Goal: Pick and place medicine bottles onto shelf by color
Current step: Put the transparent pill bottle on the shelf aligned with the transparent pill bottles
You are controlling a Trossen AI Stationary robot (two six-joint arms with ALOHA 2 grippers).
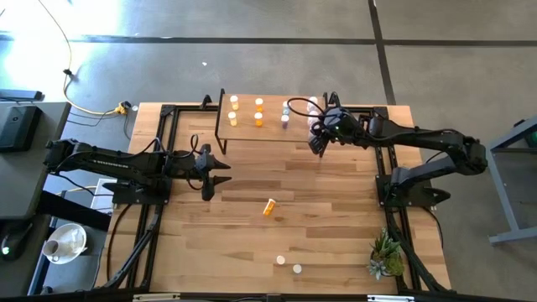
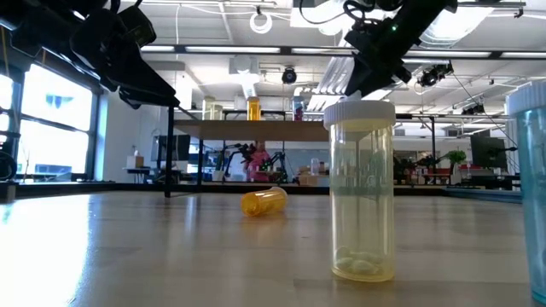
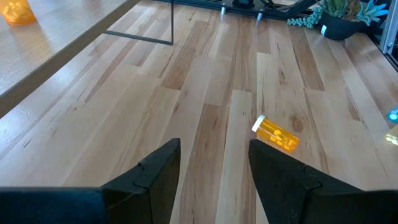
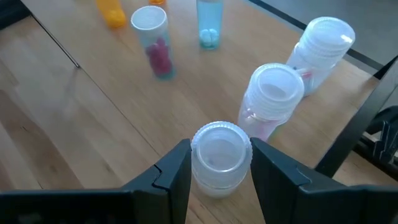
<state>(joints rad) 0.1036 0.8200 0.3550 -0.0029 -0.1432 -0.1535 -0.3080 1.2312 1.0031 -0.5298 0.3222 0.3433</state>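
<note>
Overhead, the right gripper [image 1: 319, 139] hung at the shelf's [image 1: 270, 131] three-o'clock end, nearer than the left gripper [image 1: 209, 172], which waited mid-table. An orange bottle [image 1: 269, 206] lay on its side toward five o'clock of the left arm. In the left wrist view, those jaws stood apart, empty. In the right wrist view, the jaws clasped an upright clear bottle [image 4: 220, 158], white-capped, beside pinkish bottles [image 4: 273, 99].
</note>
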